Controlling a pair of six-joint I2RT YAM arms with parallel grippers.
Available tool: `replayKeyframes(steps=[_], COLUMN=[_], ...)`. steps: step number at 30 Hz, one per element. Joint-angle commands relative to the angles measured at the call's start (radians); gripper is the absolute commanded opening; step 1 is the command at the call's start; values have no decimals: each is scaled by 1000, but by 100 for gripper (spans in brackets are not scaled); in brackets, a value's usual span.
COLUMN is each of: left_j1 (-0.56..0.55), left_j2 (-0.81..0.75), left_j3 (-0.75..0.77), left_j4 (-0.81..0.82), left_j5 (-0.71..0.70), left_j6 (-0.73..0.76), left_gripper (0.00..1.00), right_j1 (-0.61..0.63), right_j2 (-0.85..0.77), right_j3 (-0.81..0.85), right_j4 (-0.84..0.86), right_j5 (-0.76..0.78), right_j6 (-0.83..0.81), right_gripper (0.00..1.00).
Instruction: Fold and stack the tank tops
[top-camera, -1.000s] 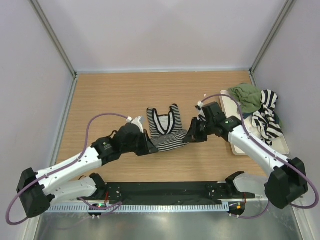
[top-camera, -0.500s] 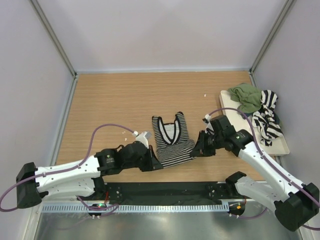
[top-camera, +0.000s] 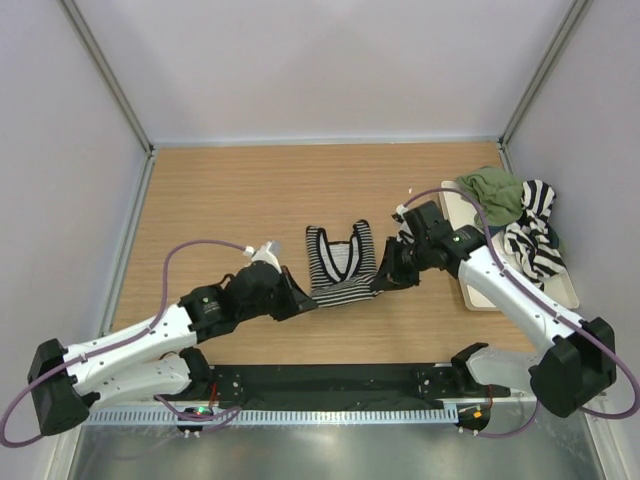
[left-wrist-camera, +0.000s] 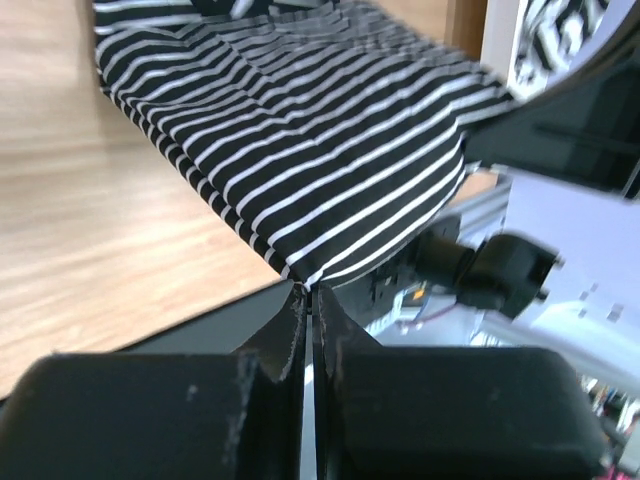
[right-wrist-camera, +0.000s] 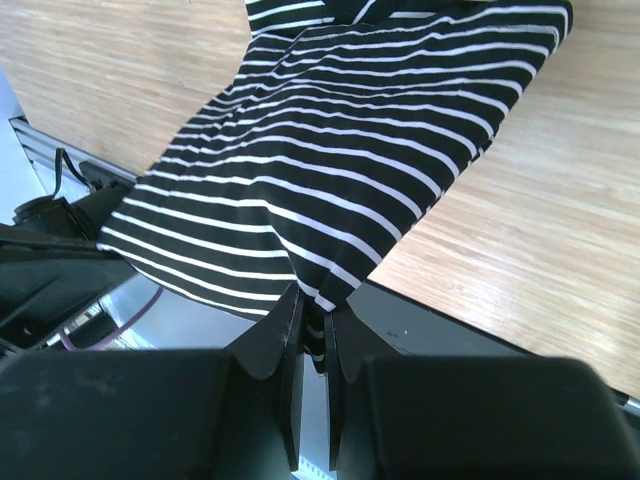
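Observation:
The pinstriped black-and-white tank top (top-camera: 340, 264) lies mid-table, straps toward the far side, its hem lifted between both grippers. My left gripper (top-camera: 303, 300) is shut on the hem's left corner; the cloth (left-wrist-camera: 300, 130) stretches away from its tips (left-wrist-camera: 308, 295). My right gripper (top-camera: 382, 280) is shut on the hem's right corner, with the cloth (right-wrist-camera: 340, 150) pinched between its fingers (right-wrist-camera: 312, 320). The olive green top (top-camera: 495, 195) and the broad-striped top (top-camera: 532, 235) lie crumpled at the right.
The cream tray (top-camera: 465, 280) holds the two crumpled tops along the right wall. Grey enclosure walls stand left, right and behind. A black base rail (top-camera: 330, 385) runs along the near edge.
Both grippers have carried the hem away from the near edge toward the far side, after pulling it nearer half a second ago. The top looks shorter now.

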Motion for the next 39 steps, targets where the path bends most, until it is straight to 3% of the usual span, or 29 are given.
replayKeyframes(steps=[1,4,12,24,28,32,34,35,36,37,39], left_j1=[93,194,327,531,614,683,720,729,737,752,766], left_j2=[-15,40,209,472,611,864,979,1036,1187,1260,1434], left_j3=[44,68,170,378,517,688,813,875,1039,1137,1359], left_j4=[14,39,104,159,179,208,283,300,300,297,209], left_j5=[43,116,238,397,454,503,522,517,535,561,580], left_j6=[22,53,108,165,183,187,165,164,159,163,150], left_gripper=[0,0,0,0,0,0,0,0,17,39,73], right_j1=[-10,-28,-114,-244,-292,-333,-350,-357,-370,-376,-380], right_j2=[42,118,233,483,636,846,929,980,1073,1120,1184], right_j3=[80,118,166,394,555,759,883,923,965,1024,1033], right_j4=[36,59,161,209,230,259,362,413,459,594,736], right_j5=[12,3,-103,-201,-219,-245,-252,-252,-252,-250,-252], right_j6=[-12,-21,10,40,74,132,189,221,308,348,445], right_gripper=[2,2,2,5,6,6,6,8,50,70,99])
